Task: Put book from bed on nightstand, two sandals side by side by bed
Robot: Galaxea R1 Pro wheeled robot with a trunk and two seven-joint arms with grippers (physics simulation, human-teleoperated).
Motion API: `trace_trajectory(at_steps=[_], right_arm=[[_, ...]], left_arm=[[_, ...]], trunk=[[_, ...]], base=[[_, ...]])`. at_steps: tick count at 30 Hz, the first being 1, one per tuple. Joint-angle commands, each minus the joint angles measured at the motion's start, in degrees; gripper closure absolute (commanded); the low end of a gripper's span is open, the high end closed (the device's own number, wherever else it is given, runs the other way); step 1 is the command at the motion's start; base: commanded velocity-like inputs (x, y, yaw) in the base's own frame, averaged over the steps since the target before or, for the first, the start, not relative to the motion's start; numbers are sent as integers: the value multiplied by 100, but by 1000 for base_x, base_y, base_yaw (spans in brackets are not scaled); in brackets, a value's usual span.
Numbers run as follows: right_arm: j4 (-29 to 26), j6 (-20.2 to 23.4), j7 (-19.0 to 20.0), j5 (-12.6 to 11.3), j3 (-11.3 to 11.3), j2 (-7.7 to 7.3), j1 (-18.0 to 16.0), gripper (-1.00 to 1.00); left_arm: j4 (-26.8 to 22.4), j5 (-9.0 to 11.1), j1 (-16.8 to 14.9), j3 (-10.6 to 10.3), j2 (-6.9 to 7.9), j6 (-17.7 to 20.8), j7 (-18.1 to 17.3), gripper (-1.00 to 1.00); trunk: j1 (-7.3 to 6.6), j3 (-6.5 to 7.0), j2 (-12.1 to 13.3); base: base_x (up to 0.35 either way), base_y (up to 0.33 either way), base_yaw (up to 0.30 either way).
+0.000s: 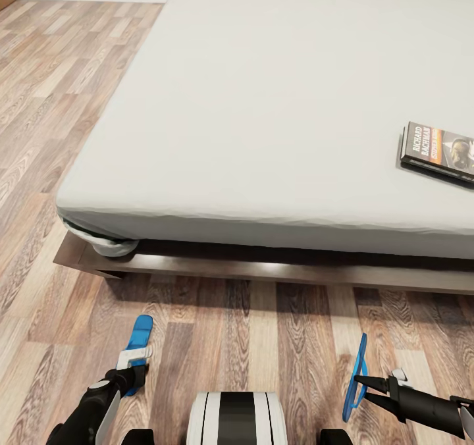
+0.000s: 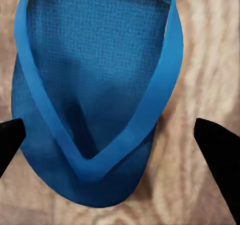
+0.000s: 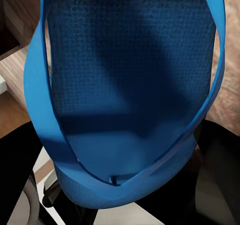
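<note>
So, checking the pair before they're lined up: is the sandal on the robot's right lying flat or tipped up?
Tipped up. The right sandal stands on edge, held by the right end effector.

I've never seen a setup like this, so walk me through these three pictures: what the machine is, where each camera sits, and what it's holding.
This is a simulated two-armed robot on wheels. The wide picture comes from its head, looking down at a bed on a wood floor, with a book lying on the mattress. The other two come from cameras near each arm's fingers. The left gripper is open over a blue sandal lying flat on the floor; its dark fingers sit either side of it. The right gripper holds the other sandal up on edge, close to that camera.
</note>
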Motion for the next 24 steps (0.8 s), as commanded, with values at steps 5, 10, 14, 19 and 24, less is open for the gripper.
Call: trace_trajectory(at_steps=[5, 10, 14, 19, 24], right_arm=[[1, 41, 7, -21, -3, -1, -4, 100], [0, 41, 7, -21, -3, -1, -5, 100], [-1, 41, 14, -21, -3, -1, -6, 100], [0, 41, 9, -21, -3, 0, -5, 100], [0, 41, 9, -21, -3, 2, -3, 100]], left_arm=[[-11, -60, -1, 26, -5, 28, -51, -100], [-14, -60, -1, 26, -5, 28, -51, -100], [-13, -60, -1, 26, -5, 28, -51, -100], [-13, -62, -1, 26, -5, 28, -47, -100], [-14, -63, -1, 26, -5, 28, -44, -100]], trunk=[[-1, -3, -1], [-1, -3, -1], [-1, -3, -1], [-1, -3, -1], [-1, -3, -1]], base=[[0, 0, 0], [0, 0, 0], [0, 0, 0], [0, 0, 0], [0, 0, 0]])
